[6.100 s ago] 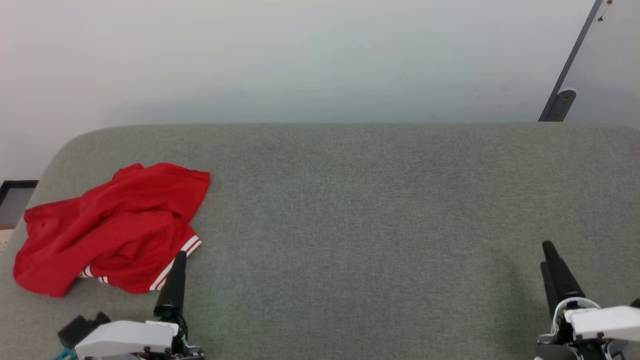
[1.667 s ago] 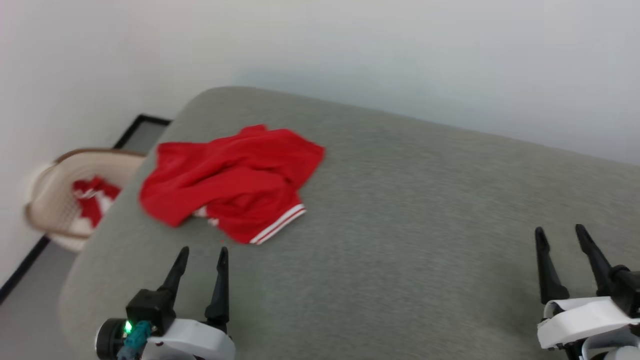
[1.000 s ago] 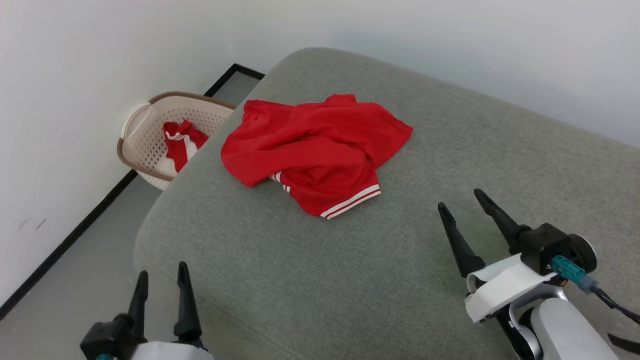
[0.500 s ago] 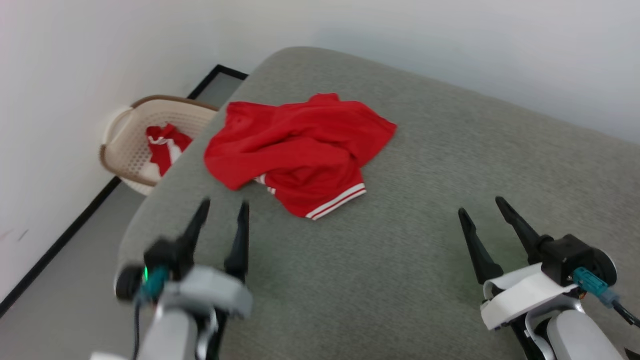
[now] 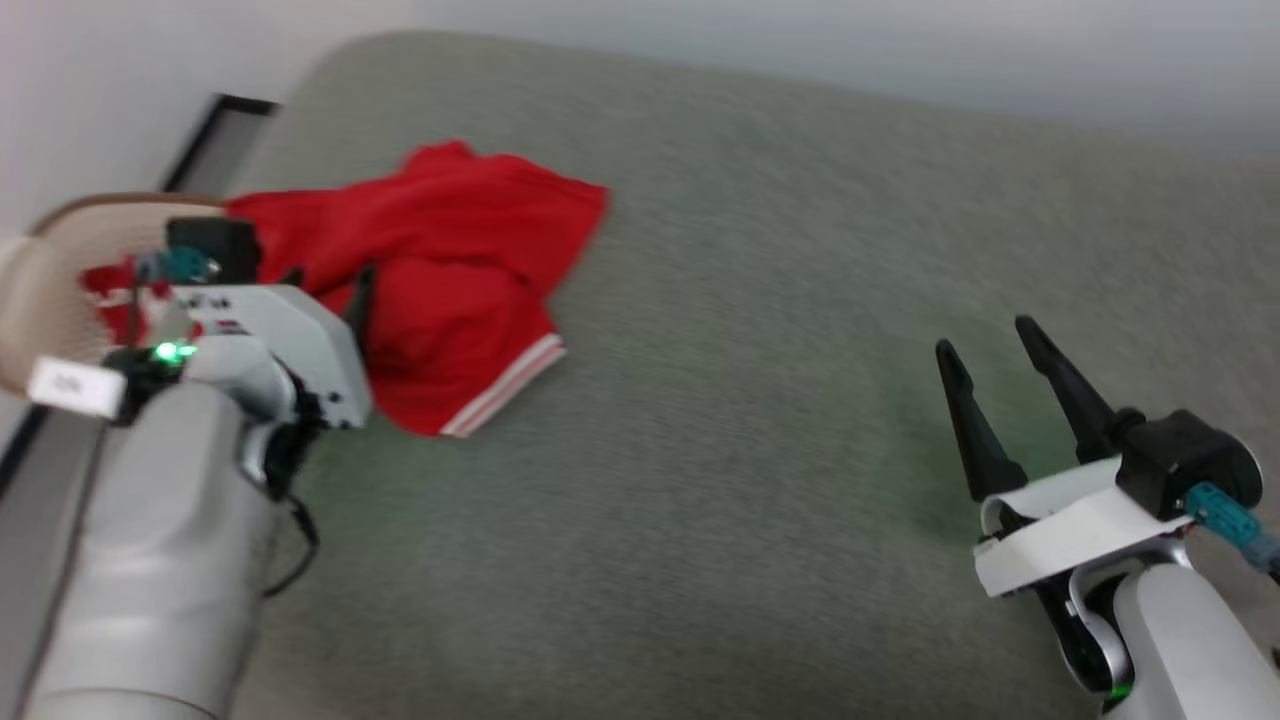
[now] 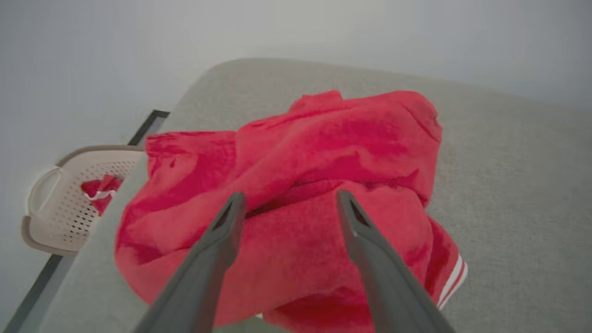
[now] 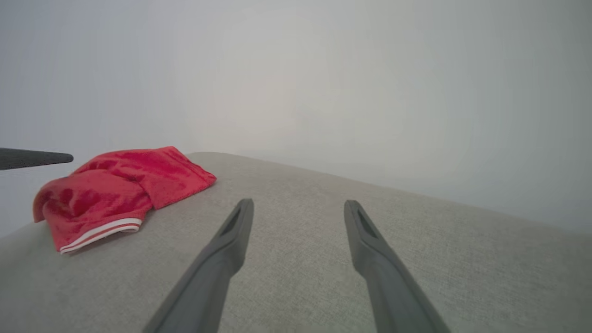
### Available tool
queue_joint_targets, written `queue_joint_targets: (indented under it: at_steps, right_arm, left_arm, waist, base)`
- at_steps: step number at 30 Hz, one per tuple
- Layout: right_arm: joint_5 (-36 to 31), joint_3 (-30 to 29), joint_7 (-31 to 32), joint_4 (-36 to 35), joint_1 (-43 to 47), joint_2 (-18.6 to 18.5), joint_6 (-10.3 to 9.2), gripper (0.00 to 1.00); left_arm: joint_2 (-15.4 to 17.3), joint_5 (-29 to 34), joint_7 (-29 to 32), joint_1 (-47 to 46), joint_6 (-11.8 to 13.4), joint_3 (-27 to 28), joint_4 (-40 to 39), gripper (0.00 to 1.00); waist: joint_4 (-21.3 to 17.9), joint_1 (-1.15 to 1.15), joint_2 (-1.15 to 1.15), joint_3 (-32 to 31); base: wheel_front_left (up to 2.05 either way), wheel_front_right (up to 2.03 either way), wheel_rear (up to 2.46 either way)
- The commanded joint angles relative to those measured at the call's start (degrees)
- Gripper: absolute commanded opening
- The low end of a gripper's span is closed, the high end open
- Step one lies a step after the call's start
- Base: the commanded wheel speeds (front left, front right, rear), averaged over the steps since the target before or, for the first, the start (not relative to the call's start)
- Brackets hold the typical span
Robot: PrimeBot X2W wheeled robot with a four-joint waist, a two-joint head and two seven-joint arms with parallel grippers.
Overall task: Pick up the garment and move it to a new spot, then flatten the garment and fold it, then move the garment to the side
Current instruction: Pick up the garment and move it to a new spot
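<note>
Cloth first: the garment [image 5: 470, 270] lies bunched in a red heap on the grey padded surface [image 5: 760, 450], close to that surface's left edge and rounded far corner. It is crumpled rather than spread, so no neck or front can be made out. From the head view, the heap's longer run goes from the left edge, beside the basket [image 5: 40, 260], out toward the middle of the surface. A flatter flap reaches farthest that way. The red-and-white striped trim [image 5: 505, 385] sits at the nearer corner and faces the robot and its right. Through the left wrist view the garment [image 6: 323, 152] shows deep folds, with the trim at its lower right.

The left hand [image 5: 330, 275] hangs over the near part of the heap. Its two dark fingers are spread wide, with nothing between them. In its own wrist view the left hand [image 6: 290, 195] points across the folds toward the wall [image 6: 296, 27]. I cannot tell whether the tips touch the cloth.

The right hand [image 5: 983, 335] is well apart from the garment, over bare grey fabric on the right. It too is spread and empty. Its wrist view looks along the right hand [image 7: 299, 202], with the garment [image 7: 120, 189] off to one side.

The cream perforated basket [image 6: 51, 222] stands on the floor just beside the surface. A scrap of red cloth [image 6: 99, 192] lies inside it.
</note>
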Motion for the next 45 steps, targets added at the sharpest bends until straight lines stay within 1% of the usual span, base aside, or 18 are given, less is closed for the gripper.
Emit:
queue_joint_targets:
  at_steps: [1,5,10,13,16,17,18,19,22,25,29,30,31,33,39,43,45]
  right_arm:
    - [0.3,-0.3,-0.3,-0.8,-1.2,0.3,-0.08,1.00]
    - [0.6,0.3,-0.2,-1.5,-1.9,1.0,-0.08,1.00]
    - [1.0,0.5,-0.2,-2.2,-2.9,1.1,-0.08,1.00]
    - [1.1,0.5,-0.2,-2.4,-3.5,0.9,-0.08,1.00]
    - [1.1,0.3,-0.2,-2.3,-3.6,0.9,-0.08,1.00]
    - [1.1,0.3,-0.2,-2.1,-3.3,0.9,-0.07,1.00]
    - [1.1,0.3,-0.2,-2.0,-3.0,1.0,-0.08,1.00]
    - [1.1,0.2,-0.2,-1.8,-2.7,1.1,-0.08,1.00]
    - [1.1,0.1,-0.2,-1.8,-1.6,1.7,-0.07,1.00]
    - [1.2,-0.3,-0.2,-1.6,-0.7,2.2,-0.08,1.00]
    - [1.5,-2.1,-0.2,-1.4,1.0,3.2,-0.07,1.00]
    - [1.5,-2.7,-0.2,-1.5,1.5,3.5,-0.07,1.00]
    - [1.6,-3.4,-0.2,-1.7,1.9,3.8,-0.08,1.00]
    - [1.9,-5.2,-0.2,-2.0,3.0,4.2,-0.08,1.00]
    - [2.4,-9.8,-0.2,-3.0,5.6,5.7,-0.07,1.00]
    - [3.0,-11.2,-0.2,-3.3,6.2,7.1,-0.07,1.00]
    - [3.4,-11.6,-0.2,-3.6,6.1,7.6,-0.08,1.00]
  left_arm:
    - [1.5,-2.5,3.3,-2.2,-0.1,-1.8,1.4,1.00]
    - [5.0,-7.9,9.7,-3.4,-0.1,-3.7,5.0,1.00]
    - [7.4,-12.5,16.6,-3.7,-0.1,-5.5,9.2,1.00]
    - [7.5,-13.5,17.3,-3.4,-0.1,-6.0,10.5,1.00]
    - [6.3,-15.5,18.7,-2.8,0.0,-6.8,12.2,1.00]
    - [5.4,-16.4,20.0,-2.2,-0.1,-7.6,12.3,0.44]
    - [4.7,-17.1,20.6,-1.6,-0.3,-8.3,11.8,0.17]
    - [4.7,-17.7,19.8,-1.2,-0.4,-8.7,11.2,0.00]
    - [5.8,-18.6,15.7,-0.6,-0.4,-10.0,9.2,0.00]
    - [6.1,-21.5,11.8,-0.9,-0.4,-10.5,5.5,0.00]
    - [9.3,-25.7,7.7,-0.9,-0.1,-11.0,0.0,0.00]
    - [9.9,-27.0,7.1,-0.8,0.0,-11.2,-1.6,0.00]
    - [9.8,-28.2,6.8,-0.8,0.0,-11.5,-3.4,0.00]
    - [8.8,-31.1,7.4,-0.6,-0.1,-12.5,-7.2,0.00]
    - [7.7,-39.7,12.1,-0.7,0.0,-15.8,-21.0,0.00]
    - [6.4,-42.8,15.5,-0.9,0.0,-18.9,-28.7,0.00]
    - [5.1,-43.9,16.8,-1.3,0.0,-20.3,-31.2,0.00]
  waist:
    - [-9.9,0.00,0.00,9.1]
    - [-12.7,0.00,0.00,10.2]
    - [-15.2,0.00,0.00,11.4]
    - [-15.8,0.00,0.00,11.8]
    - [-16.2,0.00,0.00,11.5]
    - [-16.2,0.00,0.00,11.1]
    - [-16.2,0.00,0.00,10.6]
    - [-16.1,0.00,0.00,10.1]
    - [-15.7,0.00,0.00,7.8]
    - [-15.3,0.00,0.00,4.8]
    - [-14.9,0.00,0.00,1.1]
    - [-15.0,0.00,0.00,0.4]
    - [-15.1,0.00,0.00,0.0]
    - [-15.3,0.00,0.00,-1.0]
    - [-17.2,0.00,0.00,-1.9]
    - [-20.5,0.00,0.00,-1.5]
    - [-22.5,0.00,0.00,-0.8]
  base:
    - [0.00,0.00,0.00]
    - [0.00,0.00,0.00]
    - [0.00,0.00,0.00]
    - [0.00,0.00,0.00]
    - [0.00,0.00,0.00]
    - [0.00,0.00,0.00]
    - [0.00,0.00,0.00]
    - [0.00,0.00,0.00]
    - [0.00,0.00,0.00]
    - [0.00,0.00,0.00]
    - [0.00,0.00,0.00]
    - [0.00,0.00,0.00]
    - [0.00,0.00,0.00]
    - [0.00,0.00,0.00]
    - [0.00,0.00,0.00]
    - [0.00,0.00,0.00]
    - [0.00,0.00,0.00]
